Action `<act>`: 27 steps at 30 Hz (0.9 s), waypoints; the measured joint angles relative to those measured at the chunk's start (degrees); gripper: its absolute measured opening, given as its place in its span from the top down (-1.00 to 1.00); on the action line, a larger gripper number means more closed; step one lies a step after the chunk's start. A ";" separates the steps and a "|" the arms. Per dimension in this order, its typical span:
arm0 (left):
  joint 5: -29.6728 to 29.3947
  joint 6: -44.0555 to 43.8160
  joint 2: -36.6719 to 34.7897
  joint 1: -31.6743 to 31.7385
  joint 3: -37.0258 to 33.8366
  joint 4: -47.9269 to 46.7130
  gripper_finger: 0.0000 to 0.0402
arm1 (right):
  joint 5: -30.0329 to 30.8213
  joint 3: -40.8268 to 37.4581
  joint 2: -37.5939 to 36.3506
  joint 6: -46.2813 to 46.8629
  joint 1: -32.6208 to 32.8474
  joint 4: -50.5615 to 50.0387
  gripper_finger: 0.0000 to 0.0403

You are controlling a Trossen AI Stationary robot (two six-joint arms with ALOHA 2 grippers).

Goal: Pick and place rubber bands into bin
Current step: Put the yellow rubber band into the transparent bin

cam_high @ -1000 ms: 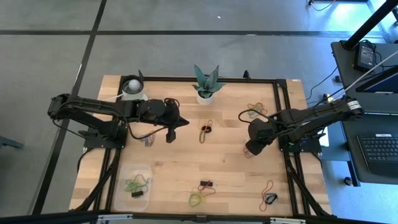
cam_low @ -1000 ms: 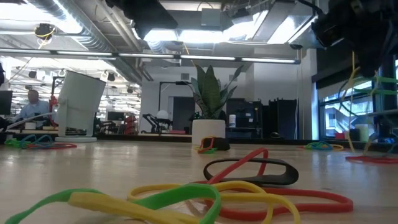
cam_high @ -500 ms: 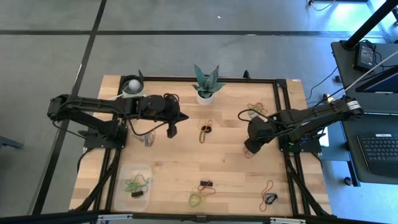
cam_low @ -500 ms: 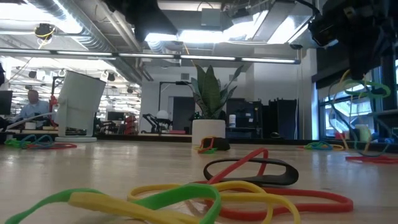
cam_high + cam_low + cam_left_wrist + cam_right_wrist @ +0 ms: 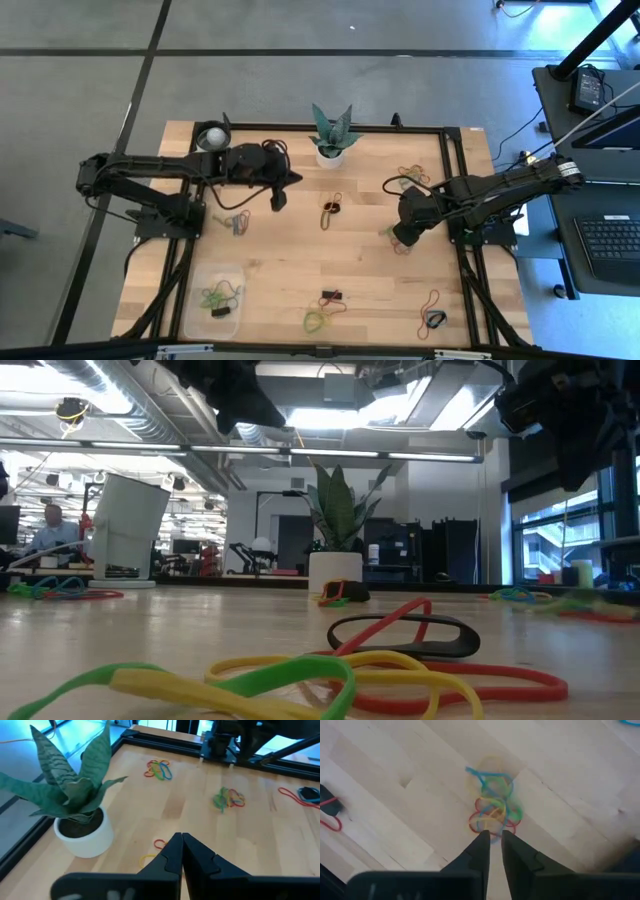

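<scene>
Table [image 5: 300, 270]: pale wood top inside a black frame, two dark arms reaching in from its left and right edges

Left arm stretched along the far edge; left gripper [image 5: 277, 196] hung over the far-left part of the table, between the white cup [image 5: 212, 138] and the potted plant [image 5: 331, 137]. Fingers [image 5: 176, 851] pressed together, nothing between them

Right arm came in from the right edge; right gripper [image 5: 492, 838] sat above a tangle of rubber bands [image 5: 492, 805], green, red, yellow and blue, lying loose on the wood just ahead of the fingertips. Fingers stood a narrow gap apart, holding nothing. Same tangle seen from above [image 5: 397, 237] near the right edge, mid-depth

Bin [image 5: 214, 296]: clear tub at the near-left corner, with green bands and a small dark piece inside

Other rubber bands scattered:
- a bunch near the far-right corner [image 5: 411, 174]
- a small bunch in the middle, below the plant [image 5: 330, 209]
- a few by the left edge under the left arm [image 5: 238, 222]
- green and yellow loops at the near edge, centre [image 5: 318, 320]
- a red loop with a dark one near the near-right corner [image 5: 432, 312]

Small black clip with a red band near the middle of the near edge [image 5: 331, 296]
</scene>
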 joint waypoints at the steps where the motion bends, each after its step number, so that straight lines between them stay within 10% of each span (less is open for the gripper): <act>1: 0.00 0.00 0.00 0.19 0.00 0.01 0.98 | 0.00 0.00 0.00 -0.06 0.00 -0.02 0.73; 10: 0.00 -0.13 0.02 0.72 0.00 0.01 0.98 | 0.00 0.00 0.00 -1.79 0.00 -0.07 0.97; 27: -0.02 -0.15 0.02 0.72 0.00 0.01 0.98 | 2.66 -0.02 8.29 -7.84 0.00 4.07 0.48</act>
